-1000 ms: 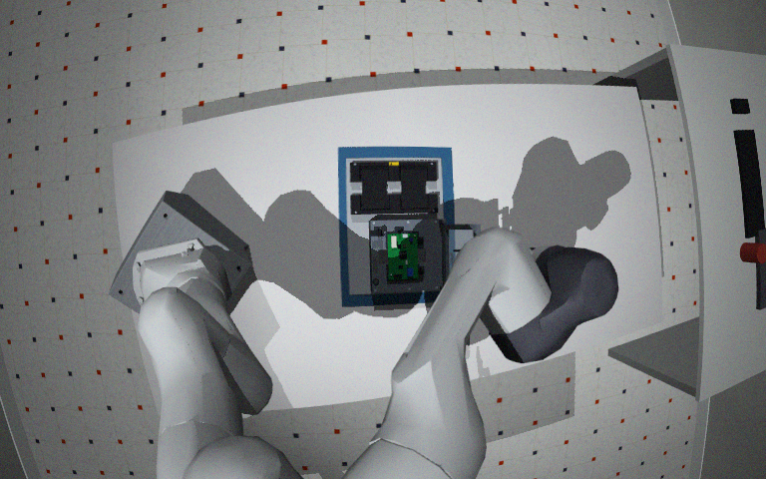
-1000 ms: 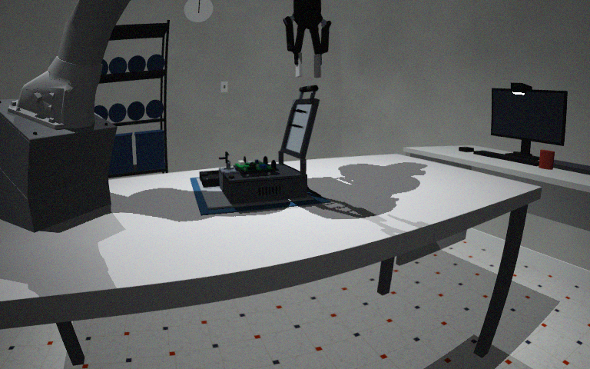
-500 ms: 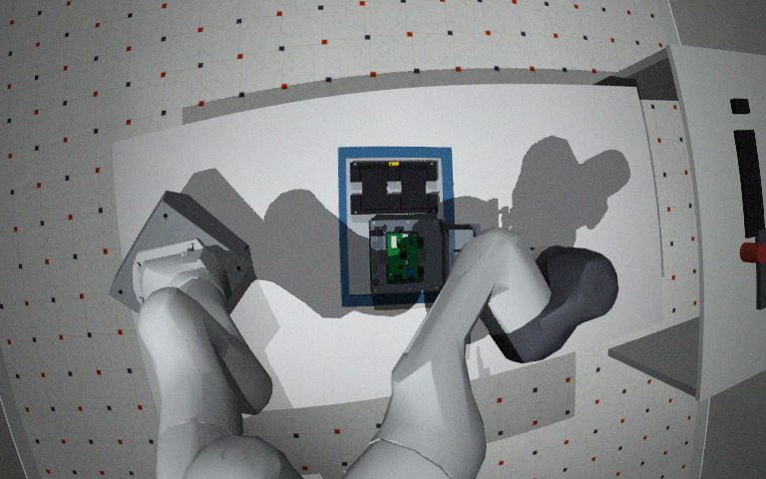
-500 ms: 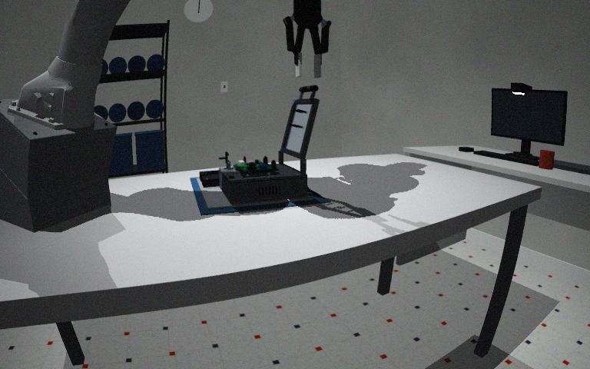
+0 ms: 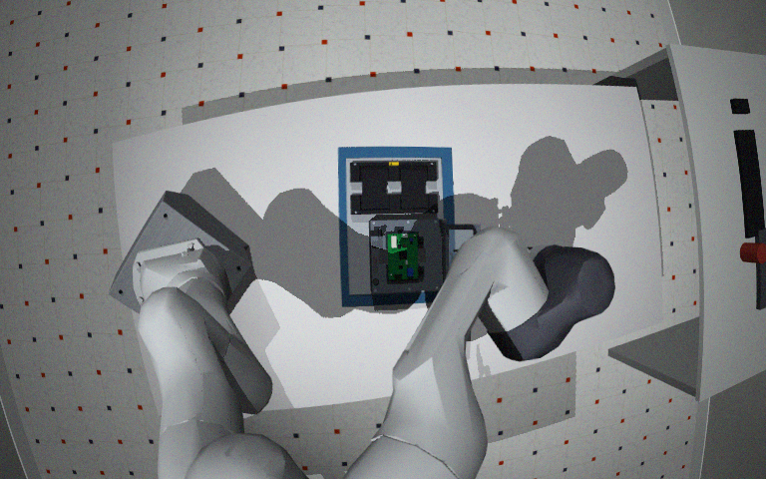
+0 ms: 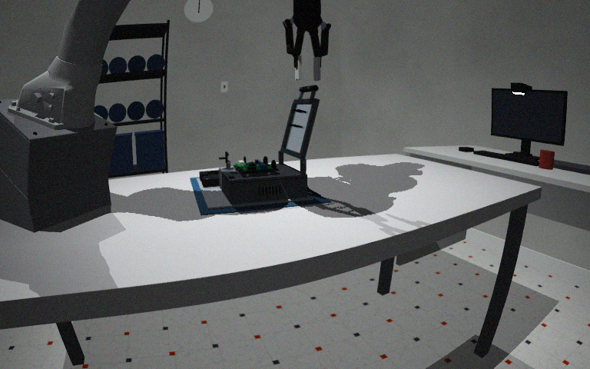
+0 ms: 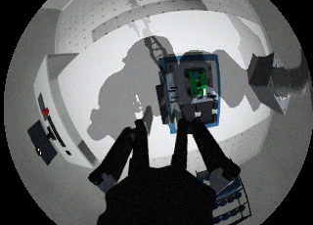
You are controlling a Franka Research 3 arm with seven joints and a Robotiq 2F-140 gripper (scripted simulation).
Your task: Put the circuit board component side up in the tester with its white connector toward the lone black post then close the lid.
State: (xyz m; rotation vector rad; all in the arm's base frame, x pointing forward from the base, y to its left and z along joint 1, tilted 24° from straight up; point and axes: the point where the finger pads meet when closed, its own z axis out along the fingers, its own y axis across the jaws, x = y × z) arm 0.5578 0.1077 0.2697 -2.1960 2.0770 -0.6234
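Top view is showing one green circuit board (image 5: 402, 255) lying flat inside the dark tester (image 5: 429, 266), component side up, with its white connector (image 5: 398, 239) at the end facing the tray (image 5: 363, 190). That black tray is sitting just beside the tester on the same blue mat (image 5: 345, 278), and its pockets are showing nothing but dark recesses. From the exterior view, the board (image 6: 252, 165) is resting on top of the tester box (image 6: 261, 187), and the one lid (image 6: 299, 127) is standing open, tilted back a little past upright, with its handle bar at the top. The single arm (image 5: 435, 355) is reaching from its grey base block (image 6: 47, 182) on the desk (image 6: 243, 237), arching high and coming down with the wrist pointing straight at the desk. The gripper (image 6: 306, 68) is hanging just above the lid's handle, apart from it. Its two fingers (image 6: 316, 68) are standing at a narrow gap with nothing between them, which the wrist view is confirming: both fingers are framing bare space over the lid's handle close below. Beyond, a second desk (image 6: 495, 167) is carrying one monitor (image 6: 528, 114), one keyboard, and one red cup (image 6: 546, 158).
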